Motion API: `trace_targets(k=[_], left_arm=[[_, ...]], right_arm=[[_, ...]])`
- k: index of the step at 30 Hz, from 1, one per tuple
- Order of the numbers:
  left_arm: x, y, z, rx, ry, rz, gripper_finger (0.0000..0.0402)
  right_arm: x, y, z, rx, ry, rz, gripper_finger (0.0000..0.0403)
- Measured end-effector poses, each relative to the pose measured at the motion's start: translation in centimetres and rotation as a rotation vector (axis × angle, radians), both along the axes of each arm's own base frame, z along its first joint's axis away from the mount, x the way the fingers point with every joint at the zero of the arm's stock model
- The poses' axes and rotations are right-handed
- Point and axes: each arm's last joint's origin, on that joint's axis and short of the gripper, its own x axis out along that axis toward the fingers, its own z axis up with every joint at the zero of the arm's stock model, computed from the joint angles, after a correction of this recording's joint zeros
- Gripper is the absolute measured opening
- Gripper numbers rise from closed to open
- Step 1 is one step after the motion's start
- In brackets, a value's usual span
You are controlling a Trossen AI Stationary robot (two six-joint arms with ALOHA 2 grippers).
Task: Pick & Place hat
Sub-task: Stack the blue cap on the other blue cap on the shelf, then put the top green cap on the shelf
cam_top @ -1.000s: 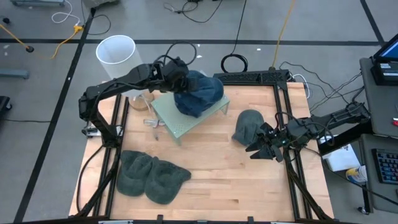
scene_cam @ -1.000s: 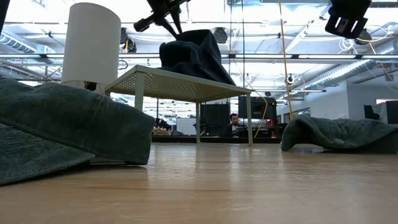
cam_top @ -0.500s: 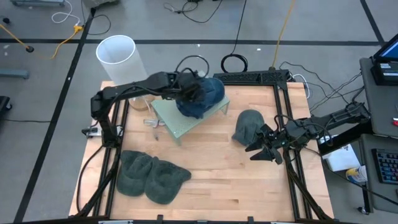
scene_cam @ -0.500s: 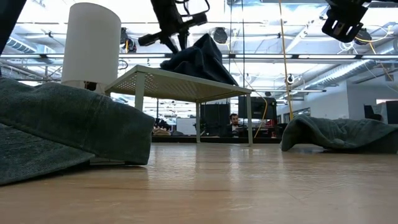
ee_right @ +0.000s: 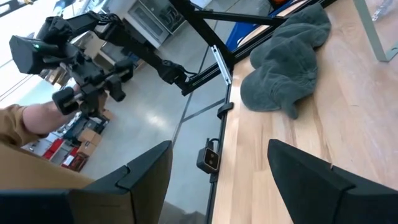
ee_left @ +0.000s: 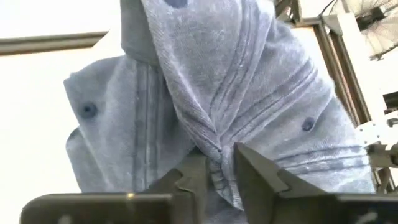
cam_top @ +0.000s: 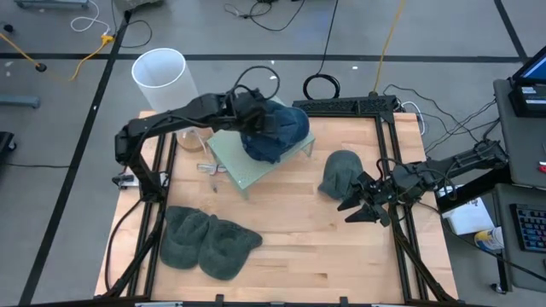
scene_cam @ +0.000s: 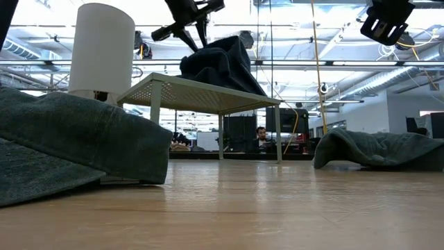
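From my remote station I judge this to be a robotics lab or industrial test hall. The wooden counter (cam_top: pixel 281 230) sits inside a black metal frame (cam_top: pixel 401 247) on a bare grey concrete floor (cam_top: pixel 68 111) marked with dark tape lines. Loose cables (cam_top: pixel 320 85) and a yellow cord (cam_top: pixel 94 51) trail across that floor. The low view shows a high open ceiling with exposed beams, ducts and strip lighting (scene_cam: pixel 388 76), and a person seated far back at a workstation (scene_cam: pixel 261 137). A desk with a laptop (cam_top: pixel 531 72) and a keyboard (cam_top: pixel 529 226) stands beside the rig. The right wrist view shows another dark robot arm (ee_right: pixel 93 68) farther off.
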Motion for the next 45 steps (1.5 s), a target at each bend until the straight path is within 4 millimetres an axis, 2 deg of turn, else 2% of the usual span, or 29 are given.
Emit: trace_targets(k=[12, 17, 21, 28, 38, 45], left_arm=[[-0.5, 0.4, 0.5, -0.006, -0.015, -0.017, 0.0247], [-1.3, 0.4, 1.3, -0.050, -0.056, -0.061, 0.0291], [-1.8, -0.8, 2.3, -0.068, -0.085, -0.164, 0.0311], [-2.9, -4.6, 4.3, -0.024, -0.129, -0.345, 0.0326], [-3.6, -13.3, 5.3, 0.103, -0.119, -0.622, 0.0299], [-4.6, -18.7, 5.4, 0.179, -0.116, -0.725, 0.0289]], right_arm=[[0.0, 0.0, 0.0, 0.000, 0.001, 0.000, 0.0256], [0.0, 0.0, 0.0, 0.017, 0.009, -0.007, 0.0256], [0.0, 0.0, 0.0, 0.060, 0.033, -0.019, 0.0256], [0.0, 0.0, 0.0, 0.101, 0.055, -0.020, 0.0256], [0.0, 0.0, 0.0, 0.144, 0.073, -0.042, 0.0256], [0.1, -0.5, -1.0, 0.129, 0.171, -0.206, 0.0256]])
